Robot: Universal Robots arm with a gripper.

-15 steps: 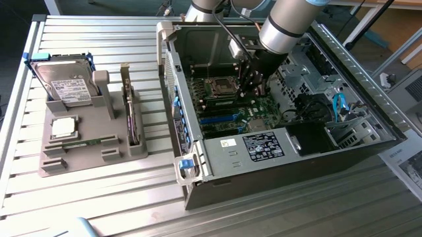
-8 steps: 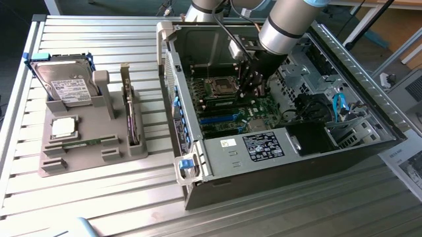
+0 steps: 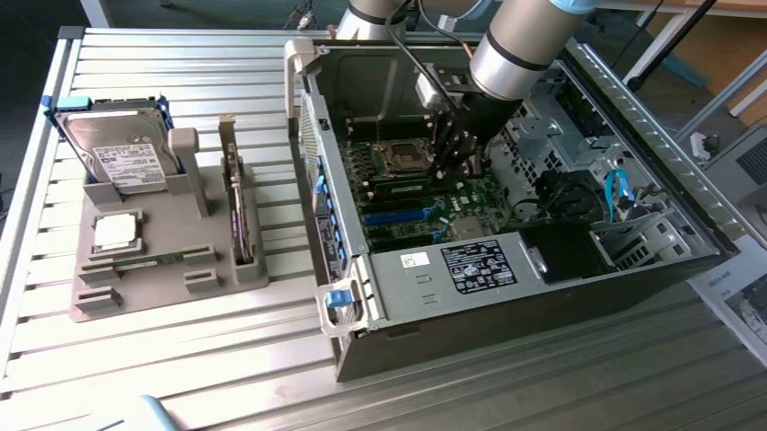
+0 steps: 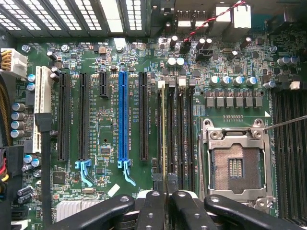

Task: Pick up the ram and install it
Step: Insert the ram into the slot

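Note:
A ram (image 4: 163,129) stands edge-on in one of the long memory slots (image 4: 178,129) beside the open silver processor socket (image 4: 235,165) on the green motherboard. My gripper (image 4: 168,194) hangs directly over one end of that ram, straddling its top edge. In the exterior view the gripper (image 3: 459,166) reaches down into the open computer case (image 3: 359,287), just above the motherboard and next to the processor socket (image 3: 401,157). Another ram (image 3: 150,260) stands on its long edge in the grey holder (image 3: 108,301) at the exterior view's left.
The grey holder also carries a hard drive (image 3: 118,153), a square silver processor chip (image 3: 114,232) and an upright expansion card (image 3: 241,215). Case walls, the drive cage (image 3: 635,233) and cables (image 3: 617,193) surround the motherboard. Blue and black expansion slots (image 4: 123,115) lie beside the memory slots.

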